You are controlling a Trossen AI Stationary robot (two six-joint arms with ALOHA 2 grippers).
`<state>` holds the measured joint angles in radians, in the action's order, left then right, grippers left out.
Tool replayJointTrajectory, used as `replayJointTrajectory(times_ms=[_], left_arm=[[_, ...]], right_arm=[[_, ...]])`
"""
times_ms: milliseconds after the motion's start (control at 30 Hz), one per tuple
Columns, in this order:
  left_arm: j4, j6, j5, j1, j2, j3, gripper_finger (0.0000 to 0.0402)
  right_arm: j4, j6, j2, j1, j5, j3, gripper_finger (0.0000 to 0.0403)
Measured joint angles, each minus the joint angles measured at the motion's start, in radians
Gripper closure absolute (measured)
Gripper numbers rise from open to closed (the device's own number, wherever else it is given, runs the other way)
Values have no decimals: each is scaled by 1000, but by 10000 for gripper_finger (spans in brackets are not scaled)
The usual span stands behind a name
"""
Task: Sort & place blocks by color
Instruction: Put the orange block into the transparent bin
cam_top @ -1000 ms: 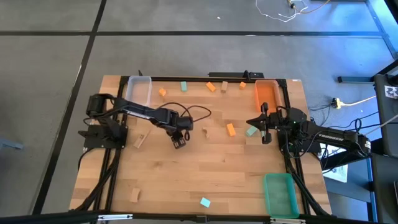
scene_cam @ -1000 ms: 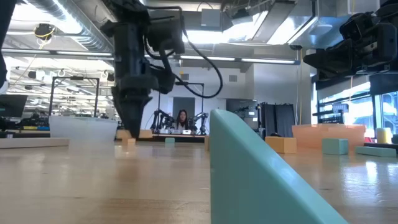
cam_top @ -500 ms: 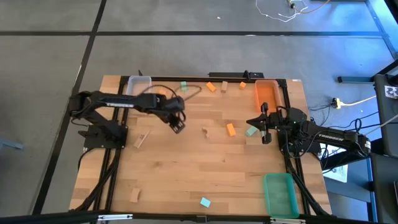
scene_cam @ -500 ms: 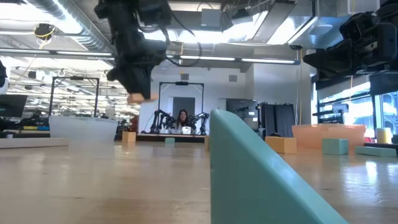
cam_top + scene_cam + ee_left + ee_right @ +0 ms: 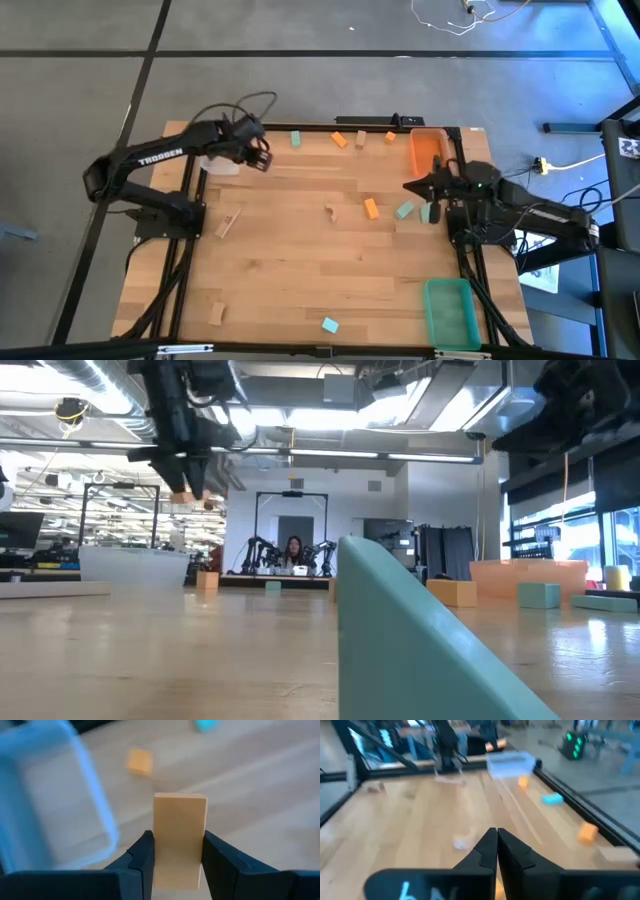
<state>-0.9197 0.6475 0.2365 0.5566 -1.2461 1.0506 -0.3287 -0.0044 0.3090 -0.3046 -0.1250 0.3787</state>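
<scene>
Wooden table [image 5: 300, 260], blocks scattered. Left gripper [image 5: 175, 855], clamped on a pale wood block [image 5: 179, 840], has swung from mid-table up to the clear bin [image 5: 222, 150]; drop looks imminent. Right gripper [image 5: 496, 845] pinched empty beside the orange bin [image 5: 424, 150].

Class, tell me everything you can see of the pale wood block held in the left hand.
The pale wood block is a short rectangular bar of plain, unpainted light wood with smooth flat faces. It stands lengthwise between the left hand's two dark fingers, which press its long sides, its far end sticking out past them. It is lifted off the table, near the clear bin at the far left corner. Nothing else touches it.
</scene>
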Motion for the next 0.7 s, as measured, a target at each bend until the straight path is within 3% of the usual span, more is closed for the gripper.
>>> replayJointTrajectory(times_ms=[333,700], left_arm=[[-43,-59,34,260,-35,0,282],[-25,-118,31,403,-177,0,282]], right_arm=[[-204,-3,175,0,53,306,389],[-224,5,349,0,53,381,389]])
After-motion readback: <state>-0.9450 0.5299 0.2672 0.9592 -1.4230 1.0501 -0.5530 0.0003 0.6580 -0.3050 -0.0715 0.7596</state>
